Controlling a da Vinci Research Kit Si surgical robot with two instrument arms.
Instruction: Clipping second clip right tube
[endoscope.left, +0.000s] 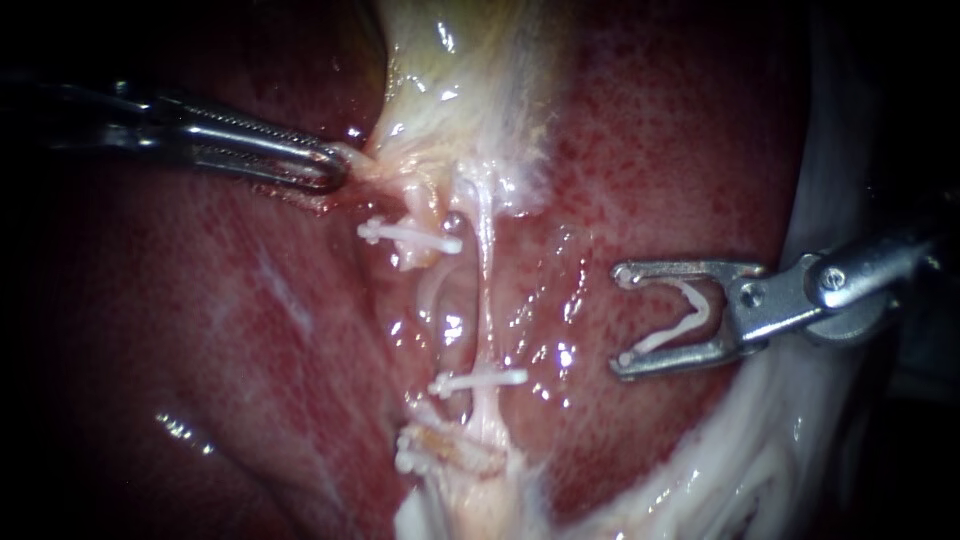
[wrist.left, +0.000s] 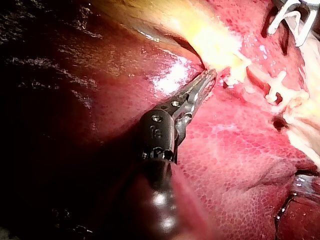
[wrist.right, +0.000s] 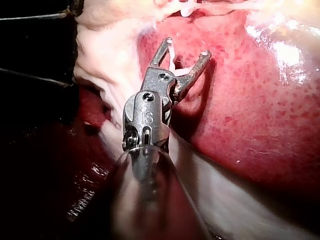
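The right tube is a thin pale strand running down from the gallbladder. It carries one white clip low down. The left tube has a clip near its upper end, and another clip sits lower. My right instrument is to the right of the tubes, apart from them, over the liver. Its jaws stand wide and hold an open white clip, also seen in the right wrist view. My left instrument is shut on pale gallbladder tissue, seen in the left wrist view too.
Whitish tissue runs along the liver's right and lower edge beneath my right instrument's shaft. Dark red liver fills the left side. The surfaces are wet and glisten around the tubes.
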